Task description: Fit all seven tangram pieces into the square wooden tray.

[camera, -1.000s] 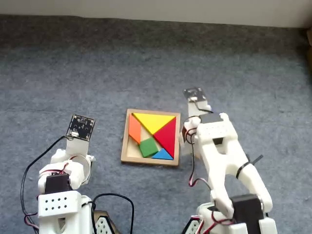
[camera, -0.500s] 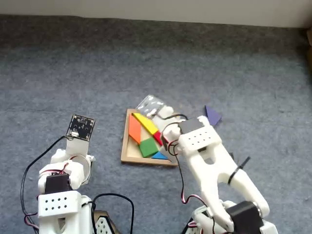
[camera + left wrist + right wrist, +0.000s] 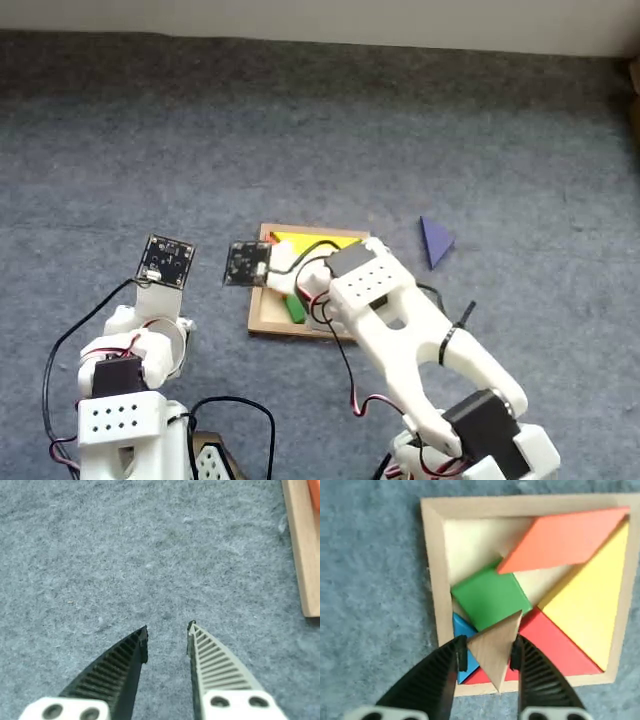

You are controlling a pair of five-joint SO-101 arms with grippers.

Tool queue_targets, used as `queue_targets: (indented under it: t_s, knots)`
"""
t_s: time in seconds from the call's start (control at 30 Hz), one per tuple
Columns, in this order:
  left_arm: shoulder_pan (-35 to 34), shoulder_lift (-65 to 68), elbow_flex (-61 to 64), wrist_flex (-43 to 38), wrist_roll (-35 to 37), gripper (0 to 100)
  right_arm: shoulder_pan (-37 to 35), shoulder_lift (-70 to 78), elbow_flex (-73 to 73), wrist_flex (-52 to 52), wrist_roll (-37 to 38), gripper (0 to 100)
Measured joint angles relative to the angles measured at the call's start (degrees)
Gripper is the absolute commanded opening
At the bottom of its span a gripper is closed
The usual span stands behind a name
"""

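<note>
- Placement looks to be the step in hand. The right gripper (image 3: 488, 647) is closed partway on a pale, unpainted wooden triangle (image 3: 494, 652), pinching it by its sloping edges. It holds the triangle above the square wooden tray (image 3: 434, 580), near one rim.
- Five pieces lie in the tray: an orange parallelogram (image 3: 560, 537), a green square (image 3: 490, 596), a large yellow triangle (image 3: 590, 605), a red triangle (image 3: 550, 645) and a small blue triangle (image 3: 462, 629).
- The green square sits skewed and the orange parallelogram lies slantwise. Bare tray floor shows beside them and in a small gap between them.
- A small purple triangle (image 3: 435, 240) lies on the grey carpet (image 3: 450, 130), well apart from the tray.
- The left gripper (image 3: 167, 630) hangs over the carpet beside the tray's outer rim, its fingers parted a little with nothing between them.
- By my count five pieces are in, one is held and one is outside, so the task is well along but not finished.
- The next move calls for carrying the held triangle to the bare floor and turning it to match the gap.
- The skewed green and orange pieces probably need squaring up first, or the triangle may ride up on a neighbour.
</note>
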Motion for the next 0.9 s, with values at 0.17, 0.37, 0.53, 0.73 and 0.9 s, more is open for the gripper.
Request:
queue_targets:
  t_s: [0.17,0.37,0.53,0.73,0.9]
  knots:
    - [0.0,0.0,0.0,0.0,0.0,15,-0.9,1.3,0.0,0.0,7.2,11.2]
    - [0.0,0.0,0.0,0.0,0.0,15,-1.8,1.3,0.0,-3.0,12.2,11.5]
    - [0.0,0.0,0.0,0.0,0.0,15,-3.5,1.3,0.0,-5.1,12.7,13.0]
    - [0.0,0.0,0.0,0.0,0.0,15,-4.0,1.3,0.0,-5.5,12.7,31.4]
    - [0.0,0.0,0.0,0.0,0.0,15,-4.0,1.3,0.0,-5.5,12.7,33.1]
